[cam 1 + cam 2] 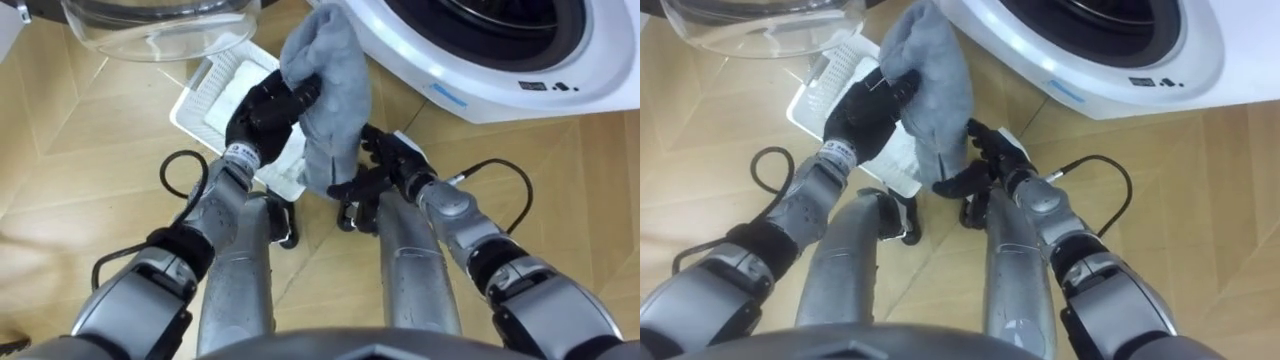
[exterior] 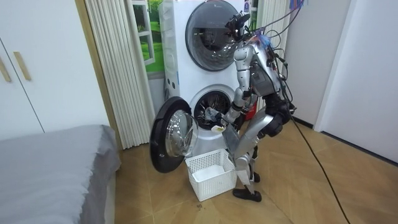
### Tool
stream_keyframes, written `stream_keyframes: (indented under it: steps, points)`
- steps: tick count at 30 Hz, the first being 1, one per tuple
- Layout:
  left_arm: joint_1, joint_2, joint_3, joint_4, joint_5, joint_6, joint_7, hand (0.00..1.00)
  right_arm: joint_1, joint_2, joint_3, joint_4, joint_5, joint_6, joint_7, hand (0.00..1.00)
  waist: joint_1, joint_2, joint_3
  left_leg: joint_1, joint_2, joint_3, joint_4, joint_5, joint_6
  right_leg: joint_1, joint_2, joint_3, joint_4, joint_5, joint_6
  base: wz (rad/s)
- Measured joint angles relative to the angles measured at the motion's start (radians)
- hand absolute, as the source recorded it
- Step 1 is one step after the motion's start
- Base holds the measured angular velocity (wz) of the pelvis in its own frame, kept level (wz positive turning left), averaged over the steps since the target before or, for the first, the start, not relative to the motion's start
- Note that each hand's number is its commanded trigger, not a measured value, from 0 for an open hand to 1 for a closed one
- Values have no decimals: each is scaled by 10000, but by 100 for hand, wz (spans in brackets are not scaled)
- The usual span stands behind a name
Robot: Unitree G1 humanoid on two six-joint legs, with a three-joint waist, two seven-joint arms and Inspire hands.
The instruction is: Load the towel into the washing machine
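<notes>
Two hands at the towel (image 1: 335,80) just below the washer (image 1: 400,45) mouth: L hand (image 1: 262,110) curled round its top, R hand (image 1: 392,160) by the hanging tail, grip unclear; best lift high, feed tail in first, clear the rim.

A white slatted laundry basket (image 2: 214,183) sits on the wooden floor (image 2: 298,193) just in front of me. Towards the room view's left are a bed with a grey cover (image 2: 50,163), a white cupboard (image 2: 43,62) behind it, and a pale pleated curtain (image 2: 118,62).
</notes>
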Motion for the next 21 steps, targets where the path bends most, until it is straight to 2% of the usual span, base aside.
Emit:
stream_keyframes:
  steps: [4,5,6,7,8,10,11,13,17,19,21]
  points:
    - [182,-21,2,9,-1121,323,-154,100,-62,8,-10,-41,61,223,67,0,-100,-62,-37,-3,-8,-5,-6,4,-7,-2,-5,-5,-4,-5,-3,0]
    - [237,-42,8,9,-1315,424,-196,100,-67,24,-20,-57,65,328,67,3,-123,-92,-55,-20,-7,-22,-5,5,-8,-2,0,-19,-18,-4,-4,0]
    - [245,-53,5,9,-1425,482,-203,100,-67,30,-54,-61,65,403,66,18,-125,-110,-66,-32,-7,-35,-5,6,-11,-3,0,-31,-27,-3,-5,3]
    - [264,-84,4,10,-1550,603,-215,100,-65,23,-135,-61,65,496,64,24,-123,-125,-77,-54,-10,-74,-4,11,-18,3,0,-65,-46,-2,-7,5]
    - [294,-127,4,11,-1670,694,-235,100,-71,18,-214,-63,78,580,56,58,-115,-129,-79,-61,-14,-104,1,15,-23,15,0,-91,-53,0,-9,5]
    - [423,-241,-6,12,-1923,699,-317,100,-76,56,-301,-73,14,642,27,95,-100,-127,-80,-54,-15,-143,-1,21,-33,53,0,-132,-72,0,-9,3]
    - [532,-349,-6,12,-2171,696,-379,100,-63,104,-295,-113,4,669,-59,100,-88,-125,-81,-54,-14,-167,-4,25,-40,70,-1,-170,-90,0,-10,0]
    - [670,-447,-63,12,-2374,726,-419,100,-60,89,-303,-130,2,826,-215,100,-62,-119,-84,-42,-10,-249,-25,43,-68,146,7,-274,-170,10,-28,6]
    - [789,-469,-416,10,-2791,1008,-572,100,0,-11,-294,-145,-2,1096,-757,100,170,-99,-110,61,-17,-285,-67,59,-88,266,2,-310,-204,5,-39,3]
    - [832,-483,-416,6,-2872,1041,-661,100,6,-1,-264,-153,0,1153,-947,100,174,-104,-115,130,-22,-286,-112,81,-105,326,0,-318,-229,9,-46,0]
    - [965,-513,-434,-93,-3124,1060,-684,100,82,31,-229,-218,-2,1192,-1075,100,172,-87,-175,189,-16,-278,-155,90,-121,385,11,-313,-263,9,-56,0]
